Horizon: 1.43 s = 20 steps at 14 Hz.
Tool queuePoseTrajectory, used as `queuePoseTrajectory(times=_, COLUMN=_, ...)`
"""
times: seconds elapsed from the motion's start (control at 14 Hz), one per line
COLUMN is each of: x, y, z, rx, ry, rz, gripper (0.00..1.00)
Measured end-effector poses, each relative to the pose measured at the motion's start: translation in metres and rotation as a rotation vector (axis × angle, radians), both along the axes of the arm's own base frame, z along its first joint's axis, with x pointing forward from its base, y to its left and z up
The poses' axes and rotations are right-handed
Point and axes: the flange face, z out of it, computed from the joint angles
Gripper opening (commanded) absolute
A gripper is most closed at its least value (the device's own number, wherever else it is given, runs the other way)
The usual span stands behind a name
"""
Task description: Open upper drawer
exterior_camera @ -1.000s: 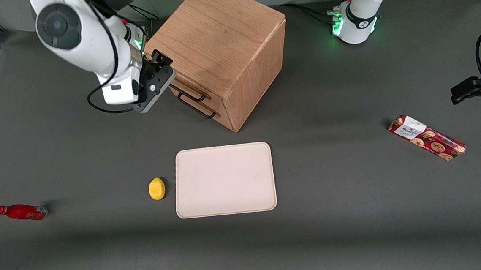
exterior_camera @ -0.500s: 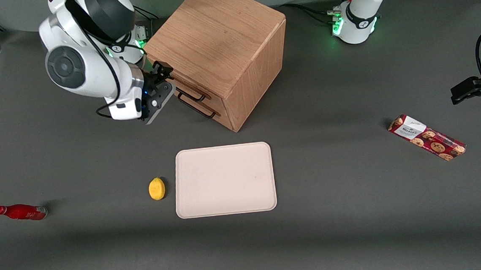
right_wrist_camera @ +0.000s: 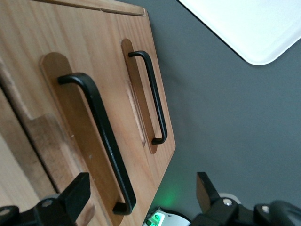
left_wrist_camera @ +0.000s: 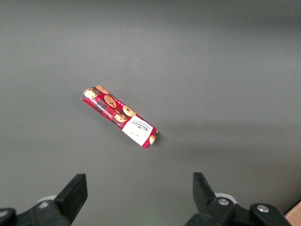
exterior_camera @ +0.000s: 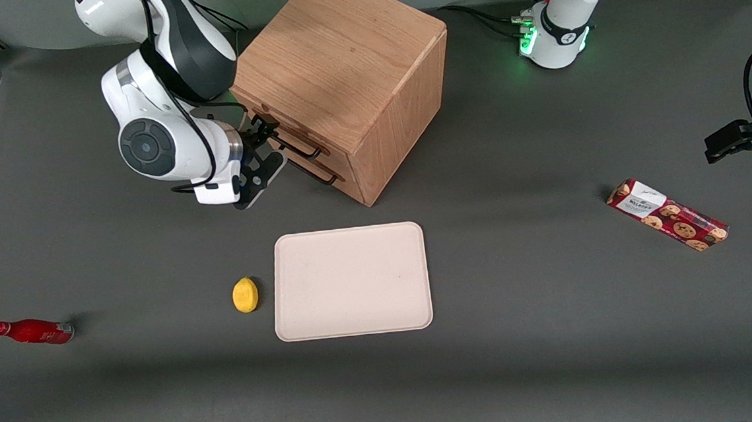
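The light oak cabinet [exterior_camera: 346, 61] stands on the table with its two drawers facing the working arm. The upper drawer [exterior_camera: 281, 133] is shut, and its thin black handle [exterior_camera: 300, 151] [right_wrist_camera: 99, 141] sits above the lower drawer's handle [exterior_camera: 318, 174] [right_wrist_camera: 153, 94]. My gripper [exterior_camera: 270, 145] [right_wrist_camera: 141, 193] is right in front of the upper drawer and open. One end of the upper handle lies between the two fingers, which do not touch it. Nothing is held.
A beige tray [exterior_camera: 351, 281] lies nearer the front camera than the cabinet, with a lemon [exterior_camera: 245, 294] beside it. A red bottle [exterior_camera: 32, 331] lies toward the working arm's end of the table, a cookie box [exterior_camera: 667, 214] [left_wrist_camera: 120, 117] toward the parked arm's.
The arm has swung lower and nearer the front camera. The gripper has moved along the cabinet front, from its upper corner to the upper drawer's handle. The drawers have not moved.
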Motion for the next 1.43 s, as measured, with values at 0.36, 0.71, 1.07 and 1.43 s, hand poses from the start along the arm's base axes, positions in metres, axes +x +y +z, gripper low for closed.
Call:
queuePoseTrajectory(times=0.36, x=-0.003, y=0.002, z=-0.019, rx=-0.013, ry=0.021, rz=0.002, gripper=1.00)
queuePoseTrajectory(times=0.71, x=-0.008, y=0.005, z=-0.031, rx=-0.022, ry=0.044, rz=0.009, gripper=1.00)
queuePoseTrajectory(times=1.07, x=-0.011, y=0.010, z=-0.041, rx=-0.026, ry=0.059, rz=0.016, gripper=1.00)
queuePoseTrajectory(times=1.43, x=-0.009, y=0.017, z=-0.053, rx=-0.027, ry=0.045, rz=0.019, gripper=1.00)
